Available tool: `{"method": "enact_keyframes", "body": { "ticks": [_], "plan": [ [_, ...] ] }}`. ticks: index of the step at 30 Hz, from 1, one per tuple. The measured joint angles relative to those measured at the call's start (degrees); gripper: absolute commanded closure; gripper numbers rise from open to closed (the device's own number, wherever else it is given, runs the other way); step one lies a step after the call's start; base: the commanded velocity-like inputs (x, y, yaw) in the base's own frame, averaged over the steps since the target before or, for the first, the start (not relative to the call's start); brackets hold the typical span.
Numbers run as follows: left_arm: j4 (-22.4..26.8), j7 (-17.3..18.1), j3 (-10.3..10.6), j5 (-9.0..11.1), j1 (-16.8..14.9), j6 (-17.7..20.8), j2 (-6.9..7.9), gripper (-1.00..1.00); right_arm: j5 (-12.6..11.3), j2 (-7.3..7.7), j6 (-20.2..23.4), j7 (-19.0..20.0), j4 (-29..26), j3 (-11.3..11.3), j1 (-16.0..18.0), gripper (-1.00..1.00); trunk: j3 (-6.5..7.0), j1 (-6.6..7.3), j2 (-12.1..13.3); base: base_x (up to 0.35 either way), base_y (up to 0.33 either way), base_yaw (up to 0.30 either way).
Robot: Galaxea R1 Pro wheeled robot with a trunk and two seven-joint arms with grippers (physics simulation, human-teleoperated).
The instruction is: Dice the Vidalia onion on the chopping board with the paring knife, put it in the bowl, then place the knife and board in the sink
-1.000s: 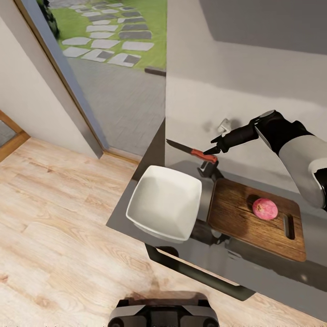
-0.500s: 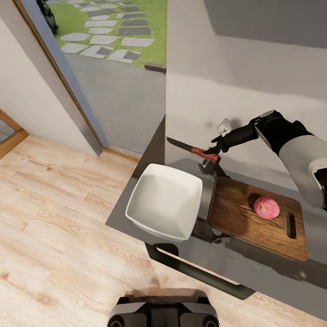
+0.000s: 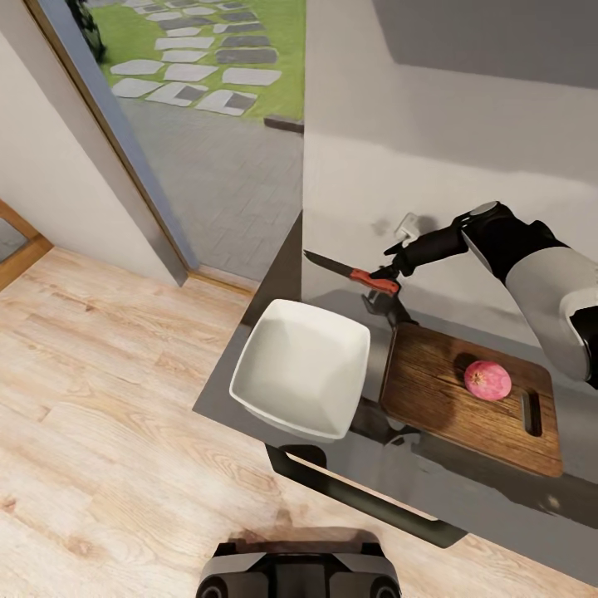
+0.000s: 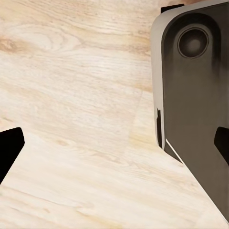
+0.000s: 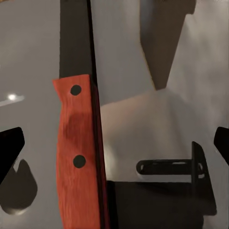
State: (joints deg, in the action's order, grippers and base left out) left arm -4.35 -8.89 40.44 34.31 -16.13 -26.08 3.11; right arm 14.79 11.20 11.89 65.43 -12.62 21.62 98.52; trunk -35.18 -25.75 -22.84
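Slightly raised since 1.0 s ago: right pincer (image 3: pixel 389 275) open around paring knife (image 3: pixel 349 273), at 11 o'clock from chopping board (image 3: pixel 440 394). Vidalia onion (image 3: pixel 487 380) on board. Left pincer (image 4: pixel 114 145) spread.

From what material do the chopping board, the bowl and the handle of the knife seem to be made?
The chopping board looks like mid-brown wood, with visible grain. The bowl seems glazed ceramic or glossy plastic: plain white with soft highlights. The paring knife has a red handle with faint grain and two dark rivets, perhaps stained wood; its blade looks like dark metal.
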Motion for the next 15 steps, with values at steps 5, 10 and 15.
{"method": "enact_keyframes", "body": {
  "ticks": [5,10,15],
  "plan": [
    [0.0,0.0,0.0,0.0,0.0,0.0,0.0,-1.0,0.0,-0.23,0.0,-0.1,0.0,0.0,0.0,-1.0,0.0,-0.01,0.0,-0.068,0.0,0.0],
    [0.0,0.0,0.0,0.0,0.0,0.0,0.0,-1.0,0.0,-0.49,0.0,-0.2,0.0,0.0,0.0,-1.0,0.0,0.0,0.0,-0.026,0.0,0.0],
    [0.0,0.0,0.0,0.0,0.0,0.0,0.0,-1.0,0.0,-0.78,0.0,-0.9,0.0,0.0,0.0,-1.0,0.0,0.0,0.0,-0.004,0.0,0.0]
  ]
}}
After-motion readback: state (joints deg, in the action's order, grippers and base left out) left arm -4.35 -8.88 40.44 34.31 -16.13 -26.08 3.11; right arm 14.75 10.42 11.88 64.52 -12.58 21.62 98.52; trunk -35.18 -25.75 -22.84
